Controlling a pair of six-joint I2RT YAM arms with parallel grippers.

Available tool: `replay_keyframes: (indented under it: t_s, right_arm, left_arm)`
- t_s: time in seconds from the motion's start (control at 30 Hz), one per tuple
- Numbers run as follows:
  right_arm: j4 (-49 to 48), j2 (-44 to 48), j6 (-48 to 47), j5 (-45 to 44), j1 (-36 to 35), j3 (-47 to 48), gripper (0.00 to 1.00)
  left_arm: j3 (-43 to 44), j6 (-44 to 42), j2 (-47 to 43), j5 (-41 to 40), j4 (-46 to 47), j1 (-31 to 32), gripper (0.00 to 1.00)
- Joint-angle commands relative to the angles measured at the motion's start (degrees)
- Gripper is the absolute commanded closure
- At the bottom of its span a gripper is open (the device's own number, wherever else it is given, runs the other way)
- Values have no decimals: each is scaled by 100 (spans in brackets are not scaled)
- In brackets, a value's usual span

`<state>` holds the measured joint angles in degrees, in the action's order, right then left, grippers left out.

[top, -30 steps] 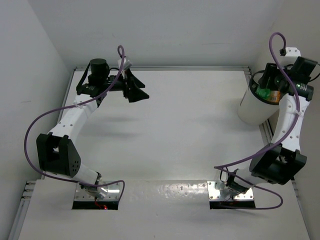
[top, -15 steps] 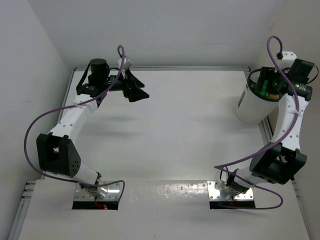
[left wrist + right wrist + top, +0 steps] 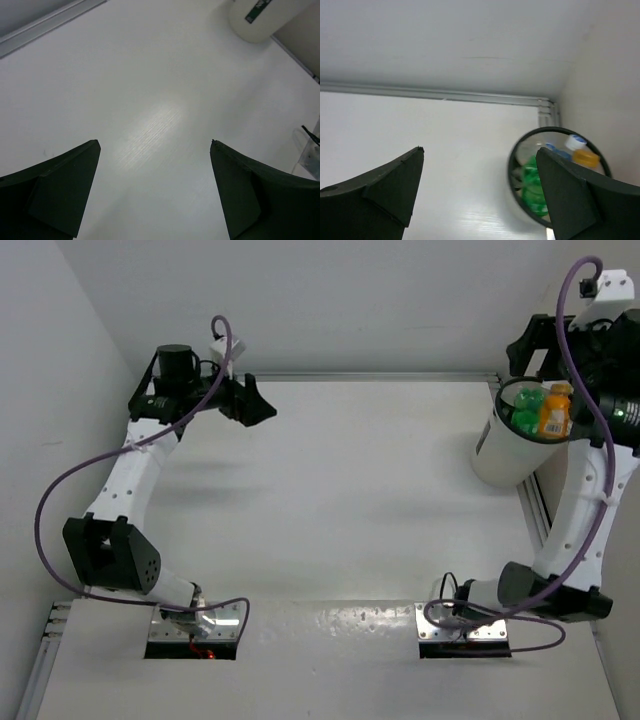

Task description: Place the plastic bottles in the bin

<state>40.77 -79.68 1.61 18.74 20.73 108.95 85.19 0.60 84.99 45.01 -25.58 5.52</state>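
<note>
The white bin (image 3: 497,452) stands at the table's far right corner. Inside it I see a green bottle (image 3: 526,412) and an orange bottle (image 3: 553,412). My right gripper (image 3: 524,346) hangs open above the bin with nothing between its fingers. In the right wrist view the bin's black rim (image 3: 512,161) lies below the right gripper (image 3: 480,149), with the green bottle (image 3: 534,188), the orange bottle (image 3: 586,159) and a white-capped bottle (image 3: 576,142) inside. My left gripper (image 3: 246,400) is open and empty over the far left of the table; in its own view the left gripper (image 3: 155,143) frames bare tabletop.
A raised metal rail (image 3: 370,377) runs along the table's back edge and another (image 3: 536,502) down the right side. White walls close in the left, back and right. The bin (image 3: 260,19) shows at the top right of the left wrist view.
My right gripper has opened and risen off the bin, uncovering the orange and green bottles inside. The left arm has swung left and back, its jaws widening.
</note>
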Motion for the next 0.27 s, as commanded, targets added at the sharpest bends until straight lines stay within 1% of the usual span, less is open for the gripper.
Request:
replay_keyframes:
  t_s: [0.0,0.03,0.07,0.1,0.13,0.17,0.23]
  right_arm:
    - [449,487,375,454,-393,-162,8]
    - [510,567,367,481,-699,-459,4]
    - [502,750,428,481,-815,-1001,2]
    - [467,926,480,455,-1008,-1172,0]
    - [336,1102,516,350,-1192,-1600,0]
    - [300,1156,560,323,-1255,-1709,0]
    - [203,1227,648,218,-1466,-1833,0]
  left_arm:
    - [-256,-279,-315,-529,-658,-454,1]
    - [-379,-280,-395,-529,-658,-542,1]
    - [-571,-280,-552,-529,-658,-717,1]
    - [-652,-332,-623,-529,-658,-806,1]
    - [-731,-333,-694,-459,-658,-894,1]
    - [-862,-333,-773,-337,-658,-1051,1]
    - [-942,-333,-888,-335,-658,-1184,1]
